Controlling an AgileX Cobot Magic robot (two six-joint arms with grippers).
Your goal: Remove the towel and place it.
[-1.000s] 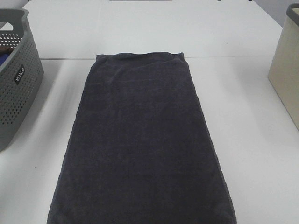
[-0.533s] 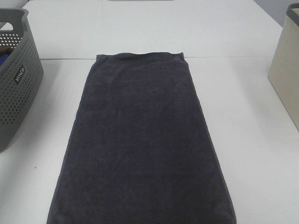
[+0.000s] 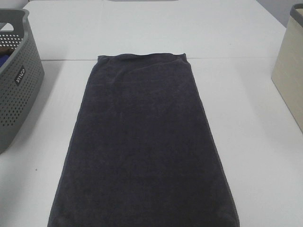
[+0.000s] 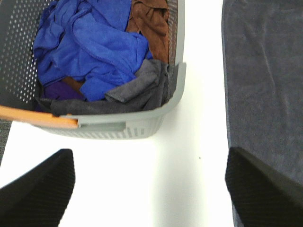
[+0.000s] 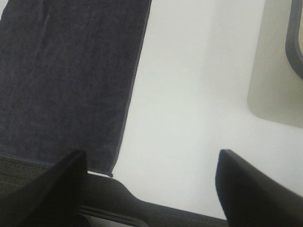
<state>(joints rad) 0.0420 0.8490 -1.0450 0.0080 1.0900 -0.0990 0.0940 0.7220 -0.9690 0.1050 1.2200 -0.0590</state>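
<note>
Exterior high view shows the towel [image 3: 142,146] lying flat and smooth in the middle of the white table [image 3: 246,142]. A grey basket [image 3: 16,85] full of cloths sits to its left, and a beige bin [image 3: 291,71] sits to its right. The left gripper [image 4: 149,182] hangs spread wide over bare table between basket and towel. The right gripper [image 5: 151,177] is spread wide too, holding nothing. I think the towel is soft, floppy and light. A near corner or a side edge looks like a good place to pinch it.
</note>
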